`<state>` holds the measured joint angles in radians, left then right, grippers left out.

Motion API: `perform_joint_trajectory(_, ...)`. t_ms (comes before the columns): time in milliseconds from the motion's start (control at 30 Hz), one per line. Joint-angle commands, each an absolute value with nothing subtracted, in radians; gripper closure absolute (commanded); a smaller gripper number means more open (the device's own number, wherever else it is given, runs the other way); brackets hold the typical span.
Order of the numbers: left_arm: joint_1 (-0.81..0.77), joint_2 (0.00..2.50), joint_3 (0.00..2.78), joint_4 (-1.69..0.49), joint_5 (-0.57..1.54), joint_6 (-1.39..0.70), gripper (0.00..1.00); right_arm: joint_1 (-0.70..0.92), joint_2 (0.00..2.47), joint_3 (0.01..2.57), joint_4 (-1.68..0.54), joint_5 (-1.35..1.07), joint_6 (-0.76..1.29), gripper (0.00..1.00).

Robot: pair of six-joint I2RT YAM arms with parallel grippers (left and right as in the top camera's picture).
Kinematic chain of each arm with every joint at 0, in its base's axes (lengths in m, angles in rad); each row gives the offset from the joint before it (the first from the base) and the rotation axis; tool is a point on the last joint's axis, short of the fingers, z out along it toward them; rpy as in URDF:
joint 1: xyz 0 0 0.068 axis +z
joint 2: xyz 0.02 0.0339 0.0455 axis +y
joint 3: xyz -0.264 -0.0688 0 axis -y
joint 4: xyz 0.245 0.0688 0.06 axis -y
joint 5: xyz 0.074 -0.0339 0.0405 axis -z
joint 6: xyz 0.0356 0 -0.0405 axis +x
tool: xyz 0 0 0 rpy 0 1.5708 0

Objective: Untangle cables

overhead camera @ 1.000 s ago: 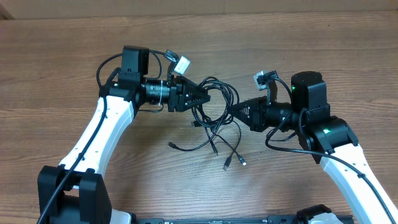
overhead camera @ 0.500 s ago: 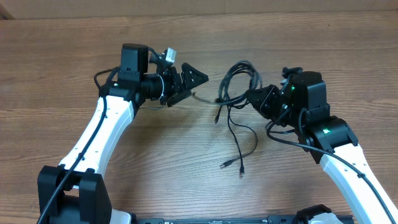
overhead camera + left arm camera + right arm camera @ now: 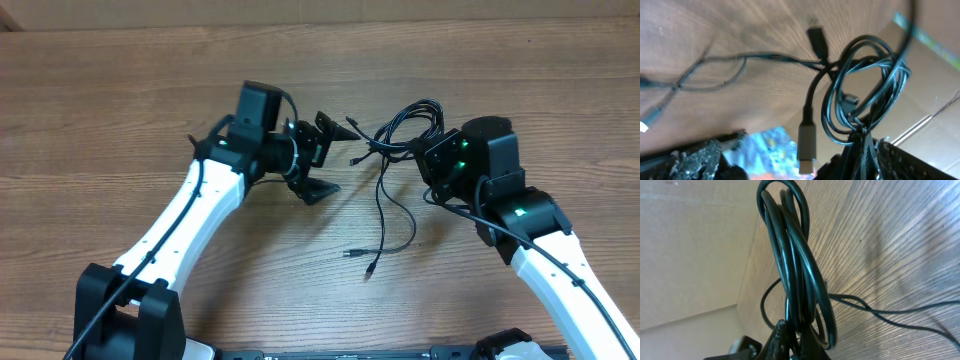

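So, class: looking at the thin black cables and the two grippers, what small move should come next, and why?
Probably bring the open left gripper onto the cable ends sticking out at the left side of the coil of thin black cables. The right gripper is shut on that coil, and those ends are free, so pulling one aside could start separating them.

Overhead straight down on the table (image 3: 100,90), distant, both wrist views close, low, facing the same cables (image 3: 797,270).

Black cables (image 3: 797,270), brown wood-grain table (image 3: 100,100), white-and-black arms (image 3: 190,210), green lights (image 3: 522,211) on the right one.
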<state>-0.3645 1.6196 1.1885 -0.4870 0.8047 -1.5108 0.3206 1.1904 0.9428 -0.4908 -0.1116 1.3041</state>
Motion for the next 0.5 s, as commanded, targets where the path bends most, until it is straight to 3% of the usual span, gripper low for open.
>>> perform_joint_trajectory(0,-0.408,1.596,1.209,-0.489,0.710,-1.775,0.01,0.371,1.195,0.962,-0.479,-0.046,1.421,0.96)
perform_joint_trajectory(133,-0.446,1.596,1.209,-0.480,0.595,-1.842,0.02,0.427,1.210,0.961,-0.482,0.010,1.461,0.96)
perform_joint_trajectory(267,-0.454,1.596,1.209,-0.420,0.509,-1.840,0.15,0.462,1.236,0.961,-0.483,-0.014,1.523,0.96)
perform_joint_trajectory(467,-0.455,1.596,1.209,-0.405,0.460,-1.840,0.24,0.478,1.246,0.962,-0.462,-0.128,1.624,0.96)
